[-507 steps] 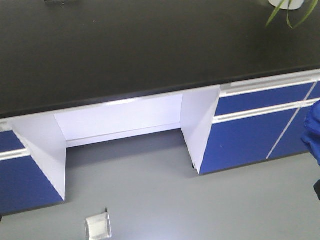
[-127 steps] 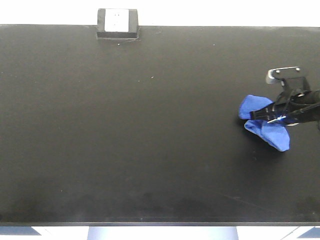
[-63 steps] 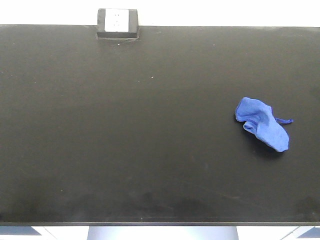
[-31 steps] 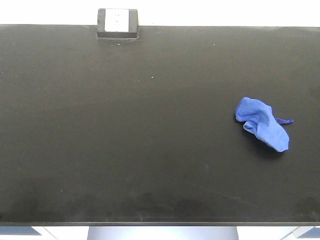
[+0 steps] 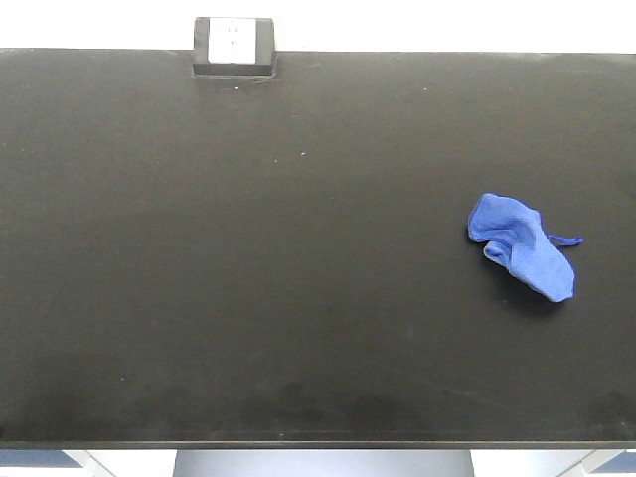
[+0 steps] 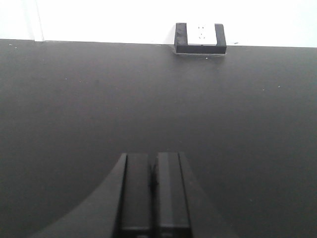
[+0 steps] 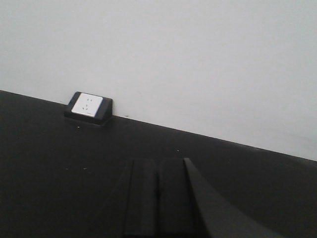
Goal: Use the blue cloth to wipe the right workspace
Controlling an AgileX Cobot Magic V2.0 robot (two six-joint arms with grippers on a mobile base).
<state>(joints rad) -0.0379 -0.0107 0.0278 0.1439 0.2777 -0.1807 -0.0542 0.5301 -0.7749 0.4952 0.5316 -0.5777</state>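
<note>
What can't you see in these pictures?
- Underside of the cloth: front view, hidden by its own folds.
- Cloth: out of frame in both wrist views.
- Socket holes: front view, too small.
- Bench ends: cut by the frame edges.
- Both arms: out of the front view.

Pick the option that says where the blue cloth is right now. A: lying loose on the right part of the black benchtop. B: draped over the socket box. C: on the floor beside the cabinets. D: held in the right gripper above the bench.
A: the blue cloth lies bunched on the right part of the black benchtop, with no gripper near it and well away from the socket box.
</note>
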